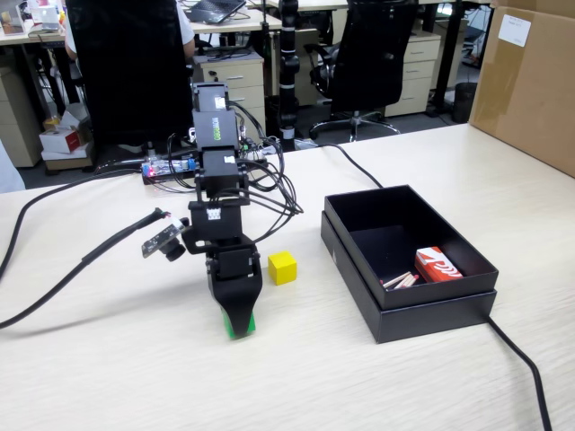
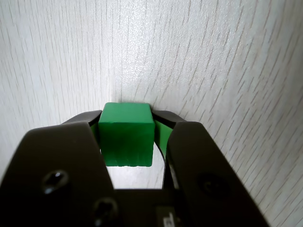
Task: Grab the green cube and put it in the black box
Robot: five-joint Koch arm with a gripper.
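Note:
In the wrist view the green cube (image 2: 129,137) sits between my gripper's (image 2: 128,117) two black jaws. The green pads press against both of its sides, and the cube rests on the pale wooden table. In the fixed view my gripper (image 1: 239,327) points straight down at the table, left of the black box (image 1: 431,319). Only a sliver of green shows at its tip, and I cannot tell there whether that is cube or pad. The black box stands open on the right of the table, about a hand's width from the gripper.
A yellow cube (image 1: 282,267) lies on the table just right of the arm, between it and the box. Inside the box are a red-and-white packet (image 1: 437,265) and some wooden sticks (image 1: 400,281). Black cables (image 1: 54,287) trail left and right. A brown carton (image 1: 530,81) stands far right.

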